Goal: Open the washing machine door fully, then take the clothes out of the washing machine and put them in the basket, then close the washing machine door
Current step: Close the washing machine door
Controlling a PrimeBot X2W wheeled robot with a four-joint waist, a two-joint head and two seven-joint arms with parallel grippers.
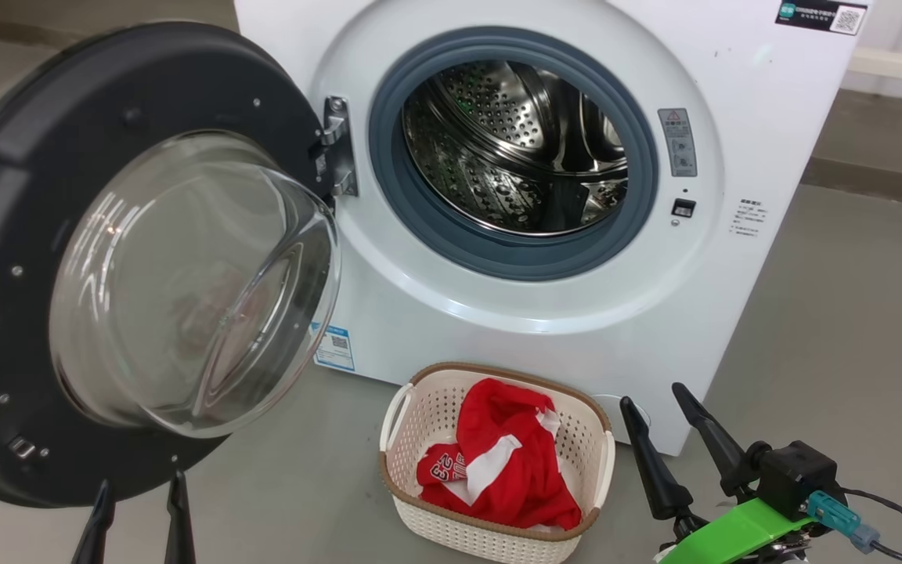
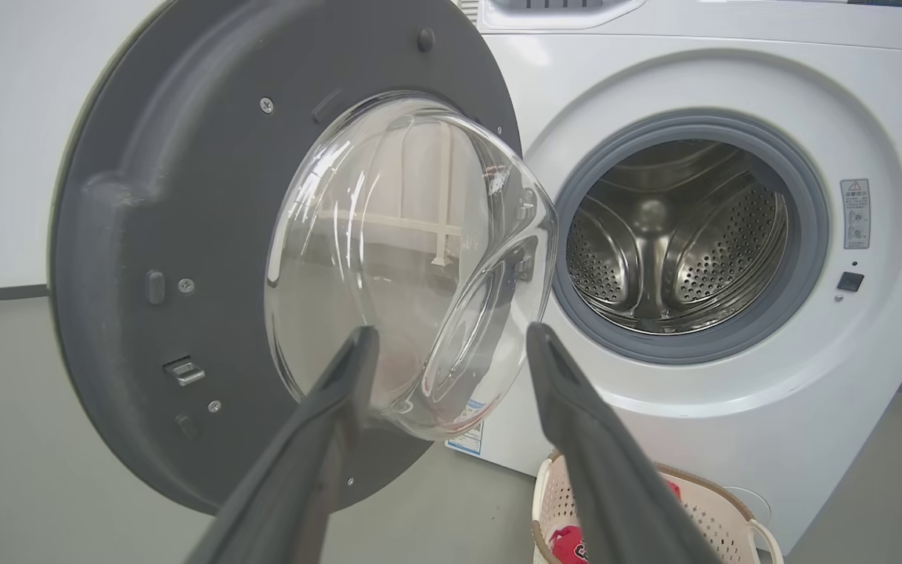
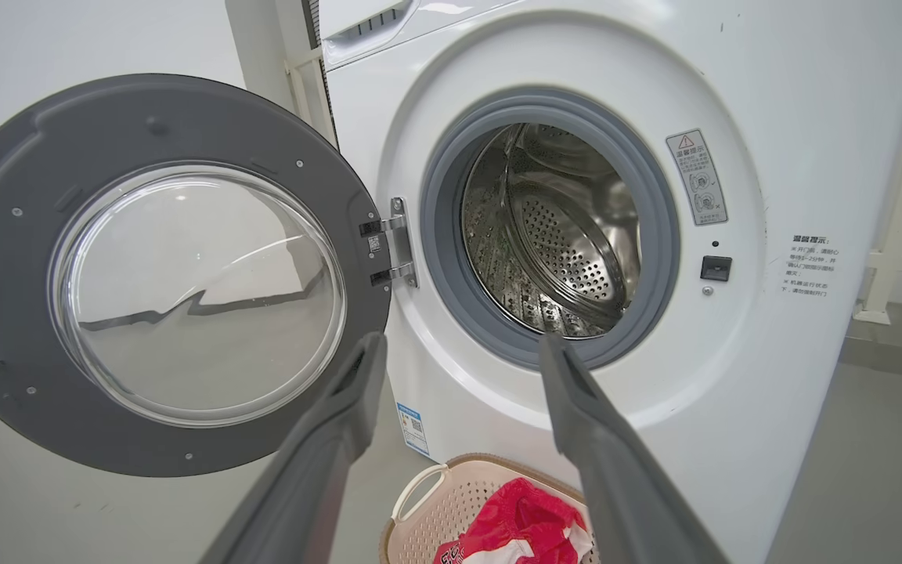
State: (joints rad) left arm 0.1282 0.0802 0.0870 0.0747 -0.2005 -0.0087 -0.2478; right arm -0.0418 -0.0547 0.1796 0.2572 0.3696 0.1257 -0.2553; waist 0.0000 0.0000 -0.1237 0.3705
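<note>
The white washing machine [image 1: 545,329] stands ahead with its steel drum [image 1: 517,149] showing no fabric. Its round door [image 1: 36,258] with the bulging glass bowl [image 1: 193,282] is swung wide open to the left. Red clothes [image 1: 502,462] lie in the cream basket [image 1: 588,446] on the floor in front of the machine. My left gripper [image 1: 140,492] is open at the bottom left, just below the door's rim, holding nothing. To the right of the basket my right gripper [image 1: 658,403] is open and empty. The door [image 2: 185,235] and drum [image 3: 561,227] also appear in the wrist views.
Grey floor [image 1: 835,329] spreads to the right of the machine and around the basket. A pale wall base runs behind at the upper right [image 1: 897,66]. The open door takes up the space on the left.
</note>
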